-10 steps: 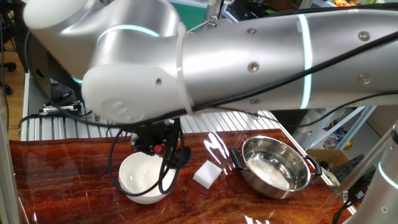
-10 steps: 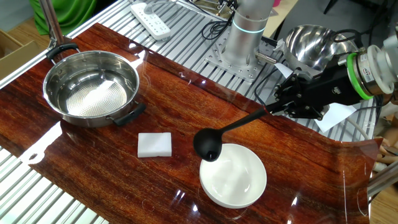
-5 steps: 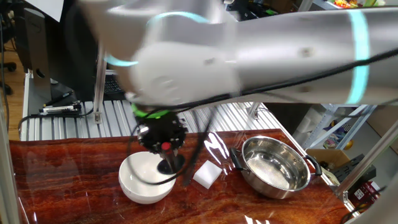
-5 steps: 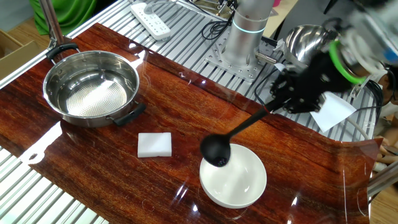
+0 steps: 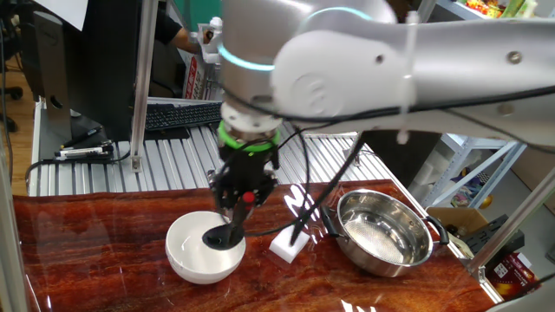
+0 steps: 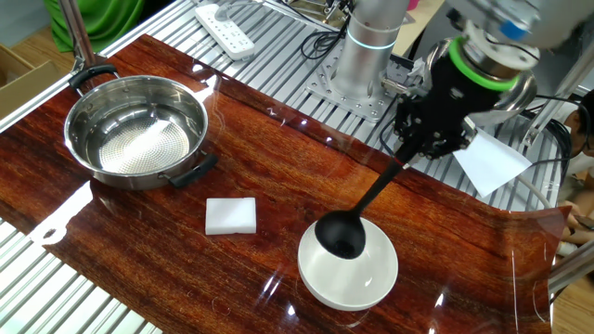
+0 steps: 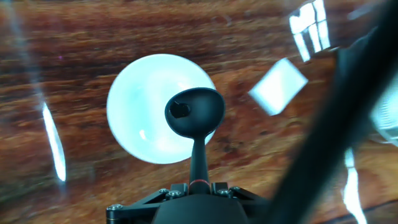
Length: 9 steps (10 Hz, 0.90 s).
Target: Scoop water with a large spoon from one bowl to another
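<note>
My gripper (image 6: 419,148) is shut on the far end of the black ladle's handle (image 6: 379,189), at its red mark (image 7: 198,183). The ladle's round cup (image 6: 341,236) hangs over the white bowl (image 6: 364,280), with its handle sloping up to the gripper. In the hand view the cup (image 7: 194,112) covers the right part of the white bowl (image 7: 140,106). In one fixed view the cup (image 5: 223,237) sits inside the white bowl's rim (image 5: 186,256). The steel bowl (image 6: 135,132) stands apart at the far left and shows a faint sheen of water.
A white rectangular block (image 6: 230,215) lies on the wooden table between the two bowls, also in the hand view (image 7: 278,86). A black cable (image 7: 329,124) crosses the right of the hand view. A second steel bowl (image 6: 461,61) and a power strip (image 6: 225,31) sit beyond the table.
My gripper has turned, tipping the handle steeper. The ladle's cup has moved from the white bowl's edge to over its inside.
</note>
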Motion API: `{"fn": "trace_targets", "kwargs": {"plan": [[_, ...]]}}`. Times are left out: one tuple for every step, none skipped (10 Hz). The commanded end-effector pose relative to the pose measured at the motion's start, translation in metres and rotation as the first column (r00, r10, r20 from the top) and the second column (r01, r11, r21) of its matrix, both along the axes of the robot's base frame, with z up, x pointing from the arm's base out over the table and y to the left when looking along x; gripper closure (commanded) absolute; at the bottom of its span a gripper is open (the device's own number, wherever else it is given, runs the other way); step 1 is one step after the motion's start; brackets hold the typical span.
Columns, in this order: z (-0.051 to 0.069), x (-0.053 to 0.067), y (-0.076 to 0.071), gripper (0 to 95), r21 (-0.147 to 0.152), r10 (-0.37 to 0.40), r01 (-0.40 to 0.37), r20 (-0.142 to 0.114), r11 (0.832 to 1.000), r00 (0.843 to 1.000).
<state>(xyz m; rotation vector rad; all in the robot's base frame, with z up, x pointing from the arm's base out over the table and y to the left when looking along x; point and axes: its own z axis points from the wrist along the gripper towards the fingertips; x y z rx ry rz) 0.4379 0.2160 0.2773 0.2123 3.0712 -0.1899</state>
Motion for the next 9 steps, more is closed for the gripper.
{"fn": "trace_targets", "kwargs": {"plan": [[0.006,0.006,-0.012,95.0,0.016,0.019,-0.019,-0.001,1.0,1.0],[0.01,0.011,-0.021,95.0,0.026,0.029,-0.029,-0.003,0.999,1.0],[0.013,0.013,-0.029,95.0,0.03,0.036,-0.036,-0.004,0.999,0.999],[0.018,0.016,-0.038,95.0,0.031,0.041,-0.041,-0.005,0.999,0.999],[0.021,0.018,-0.046,95.0,0.034,0.051,-0.05,-0.006,0.998,0.999],[0.022,0.021,-0.051,95.0,0.036,0.057,-0.057,-0.002,0.998,0.998],[0.022,0.024,-0.057,95.0,0.04,0.062,-0.062,0.005,0.997,0.998],[0.02,0.028,-0.065,95.0,0.037,0.077,-0.077,0.009,0.996,0.997],[0.02,0.034,-0.072,95.0,0.04,0.088,-0.088,0.01,0.995,0.996]]}}
